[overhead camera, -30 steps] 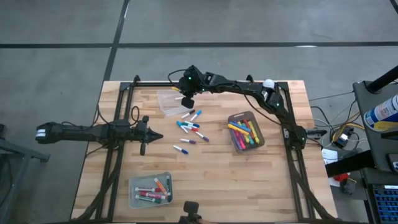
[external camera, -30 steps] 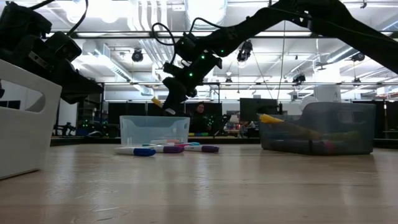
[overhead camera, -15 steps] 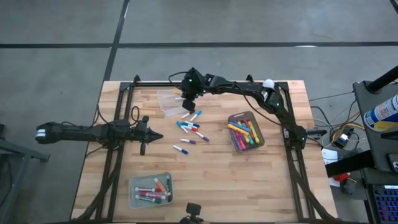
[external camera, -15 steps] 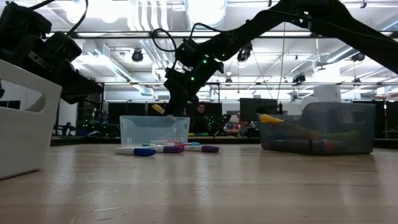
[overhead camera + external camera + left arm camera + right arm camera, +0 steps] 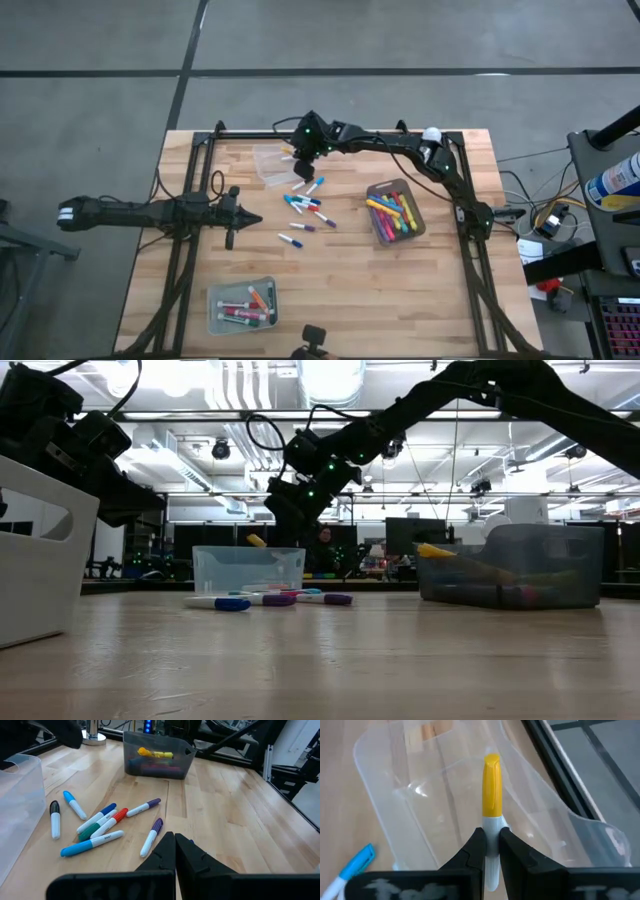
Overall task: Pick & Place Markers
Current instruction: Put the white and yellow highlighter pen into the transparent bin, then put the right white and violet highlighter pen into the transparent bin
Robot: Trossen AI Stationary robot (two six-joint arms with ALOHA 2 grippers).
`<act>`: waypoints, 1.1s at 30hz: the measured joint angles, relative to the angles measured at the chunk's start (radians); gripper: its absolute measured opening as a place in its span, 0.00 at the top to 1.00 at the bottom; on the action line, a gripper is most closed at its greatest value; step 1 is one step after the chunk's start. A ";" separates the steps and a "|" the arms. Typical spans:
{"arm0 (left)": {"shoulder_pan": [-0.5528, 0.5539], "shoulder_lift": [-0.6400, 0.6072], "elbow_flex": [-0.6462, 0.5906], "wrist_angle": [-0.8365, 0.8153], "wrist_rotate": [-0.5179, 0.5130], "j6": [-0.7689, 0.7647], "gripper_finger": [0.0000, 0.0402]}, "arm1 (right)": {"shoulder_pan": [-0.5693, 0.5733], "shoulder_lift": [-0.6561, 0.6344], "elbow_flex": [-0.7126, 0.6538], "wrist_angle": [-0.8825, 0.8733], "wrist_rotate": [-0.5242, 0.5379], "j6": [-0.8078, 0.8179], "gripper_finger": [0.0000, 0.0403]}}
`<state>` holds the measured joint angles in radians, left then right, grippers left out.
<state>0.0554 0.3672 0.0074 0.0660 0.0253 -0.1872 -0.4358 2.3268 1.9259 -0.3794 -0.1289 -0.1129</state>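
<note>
My right gripper [image 5: 299,157] hovers over the clear bin [image 5: 270,163] near the table's far edge, shut on a marker with a yellow cap [image 5: 491,785]. In the low view the yellow end [image 5: 256,541] hangs just above the clear bin's rim [image 5: 248,550]. Several loose markers [image 5: 305,205] lie flat on the wood at the table's middle, seen close in the left wrist view [image 5: 100,822]. My left gripper [image 5: 247,219] waits shut, left of that pile and above the table. My right gripper pinches the marker by its white barrel [image 5: 491,826] between the two fingers. The marker lies along the fingers, its yellow cap sticking out past the fingertips. It is lifted clear, slanting down over the clear bin's inside.
A grey bin with markers [image 5: 393,212] stands at the table's right. Another bin holding a few markers [image 5: 243,305] sits near the near edge. A dark frame [image 5: 200,140] runs around the tabletop. Bare wood lies between the pile and the near bin.
My right gripper has tipped over the clear bin while keeping its hold. The marker's yellow end has come down, from well above the bin's rim to just above it.
</note>
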 joint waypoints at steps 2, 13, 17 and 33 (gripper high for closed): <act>0.000 0.000 0.000 0.000 0.000 0.000 1.00 | 0.000 0.000 0.000 0.006 0.000 0.005 0.92; 0.000 0.000 0.000 0.000 0.000 0.000 1.00 | 0.000 0.000 -0.001 0.005 -0.003 0.025 0.81; 0.000 0.000 0.000 0.000 0.000 0.000 1.00 | 0.000 0.000 -0.001 0.015 -0.002 0.040 0.76; 0.000 0.000 0.000 0.000 0.000 0.000 1.00 | 0.011 -0.006 0.119 -0.216 -0.008 0.044 0.68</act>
<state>0.0552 0.3672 0.0074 0.0658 0.0250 -0.1875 -0.4246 2.3207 2.0445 -0.5957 -0.1371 -0.0684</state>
